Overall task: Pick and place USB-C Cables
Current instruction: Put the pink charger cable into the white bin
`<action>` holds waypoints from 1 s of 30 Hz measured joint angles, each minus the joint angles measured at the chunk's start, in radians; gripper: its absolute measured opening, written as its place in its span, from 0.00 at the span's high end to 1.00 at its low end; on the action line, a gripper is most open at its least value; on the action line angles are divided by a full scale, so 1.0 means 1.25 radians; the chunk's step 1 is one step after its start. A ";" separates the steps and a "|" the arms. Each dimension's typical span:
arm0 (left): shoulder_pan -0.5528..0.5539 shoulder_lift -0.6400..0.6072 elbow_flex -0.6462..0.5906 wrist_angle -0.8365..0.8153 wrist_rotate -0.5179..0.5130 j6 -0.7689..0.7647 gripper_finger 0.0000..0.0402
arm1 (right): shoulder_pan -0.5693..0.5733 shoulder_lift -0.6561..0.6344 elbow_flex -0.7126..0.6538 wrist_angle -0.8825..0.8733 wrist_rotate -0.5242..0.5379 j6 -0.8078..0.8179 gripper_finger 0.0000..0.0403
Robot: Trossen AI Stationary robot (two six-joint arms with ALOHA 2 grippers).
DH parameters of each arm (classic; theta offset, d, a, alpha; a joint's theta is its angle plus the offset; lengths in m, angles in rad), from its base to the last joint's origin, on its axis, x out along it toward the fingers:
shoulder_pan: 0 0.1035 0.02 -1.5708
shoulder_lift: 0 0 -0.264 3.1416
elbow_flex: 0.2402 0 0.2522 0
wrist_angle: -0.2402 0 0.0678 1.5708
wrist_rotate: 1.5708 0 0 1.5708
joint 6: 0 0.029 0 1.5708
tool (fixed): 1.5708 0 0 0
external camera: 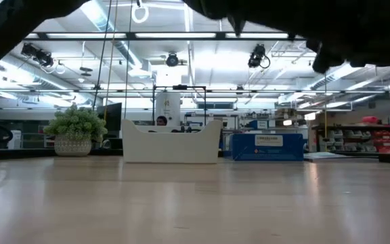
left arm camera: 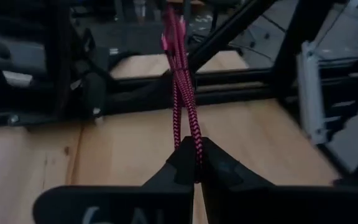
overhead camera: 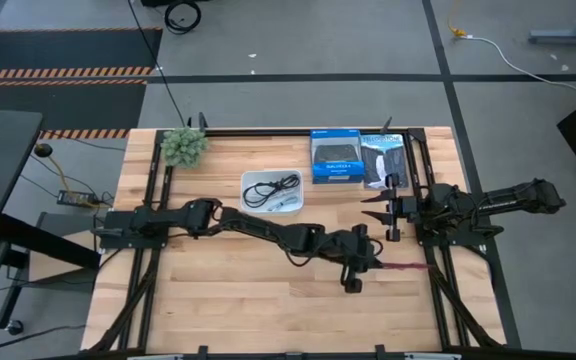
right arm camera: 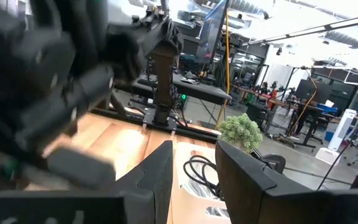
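Note:
My left gripper (overhead camera: pixel 360 268) is stretched far toward the table's right side and is shut on the dark red braided cable (overhead camera: pixel 404 266), which runs on from the fingers toward the right edge. In the left wrist view the cable (left arm camera: pixel 184 93) shows as two strands side by side. A black cable (overhead camera: pixel 272 188) lies coiled in the white tray (overhead camera: pixel 249 180), with something pale beside it. My right gripper (overhead camera: pixel 386 212) is open and holds nothing. It hovers near the right edge, in front of the box and the book. My left gripper pinches the dark red cable between its two shut fingertips (left arm camera: pixel 219 168), on a doubled stretch (left arm camera: pixel 193 149) where two strands run side by side. The cable reaches straight ahead from the tips, fairly taut. Whether its far end (left arm camera: pixel 166 34) rests on anything, I cannot tell.
A blue box (overhead camera: pixel 335 157) and a thin book (overhead camera: pixel 381 160) lie at the far edge, right of the tray. A potted plant (overhead camera: pixel 183 147) stands at the far left corner. Black frame rails (overhead camera: pixel 423 200) run along the table's right side. Bare wood lies toward the near edge.

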 joint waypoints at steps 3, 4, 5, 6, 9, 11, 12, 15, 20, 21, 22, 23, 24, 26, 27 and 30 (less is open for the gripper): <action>0.000 -0.029 -0.001 -0.014 0.010 -0.028 0.97 | 0.000 0.000 0.000 0.000 0.000 0.000 0.68; 0.000 -0.037 -0.001 -0.009 0.011 -0.040 0.97 | 0.000 0.000 0.000 0.002 0.000 0.000 0.68; 0.000 -0.051 -0.001 -0.008 0.009 -0.044 0.97 | 0.000 0.000 0.000 0.003 0.000 0.000 0.68; 0.001 -0.065 -0.001 -0.028 0.009 -0.047 0.97 | 0.000 0.000 0.000 0.003 0.000 0.000 0.68; 0.004 -0.105 0.000 -0.064 -0.002 -0.060 0.97 | 0.000 0.000 0.000 0.004 0.000 0.000 0.68; 0.006 -0.130 0.000 -0.110 -0.014 -0.060 0.97 | 0.000 0.000 0.000 0.004 0.000 0.000 0.68; 0.006 -0.140 0.000 -0.123 -0.019 -0.059 0.97 | 0.000 0.000 0.000 0.004 0.000 0.000 0.68; 0.006 -0.180 -0.001 -0.182 -0.029 -0.062 0.97 | 0.000 0.000 0.000 0.004 0.001 0.000 0.68; 0.012 -0.249 -0.001 -0.240 -0.019 -0.086 0.97 | 0.000 0.000 0.000 0.004 0.000 0.000 0.68; 0.014 -0.263 -0.001 -0.255 -0.013 -0.086 0.97 | 0.000 0.000 0.000 0.004 0.000 0.000 0.68; 0.017 -0.280 -0.001 -0.282 -0.013 -0.088 0.97 | 0.000 0.000 0.000 0.004 0.000 0.000 0.68; 0.020 -0.298 -0.001 -0.308 -0.012 -0.090 0.97 | 0.000 0.000 0.000 0.004 0.000 0.000 0.68; 0.024 -0.316 -0.001 -0.341 -0.012 -0.092 0.97 | 0.000 0.000 0.000 0.004 0.000 0.000 0.68; 0.030 -0.353 0.000 -0.420 -0.012 -0.096 0.97 | 0.000 0.000 0.000 0.005 0.000 0.000 0.68; 0.033 -0.368 0.000 -0.465 -0.012 -0.097 0.97 | 0.000 0.000 0.000 0.004 0.000 0.000 0.68; 0.044 -0.409 0.000 -0.566 -0.026 -0.085 0.97 | 0.000 0.000 0.000 0.005 0.000 0.000 0.68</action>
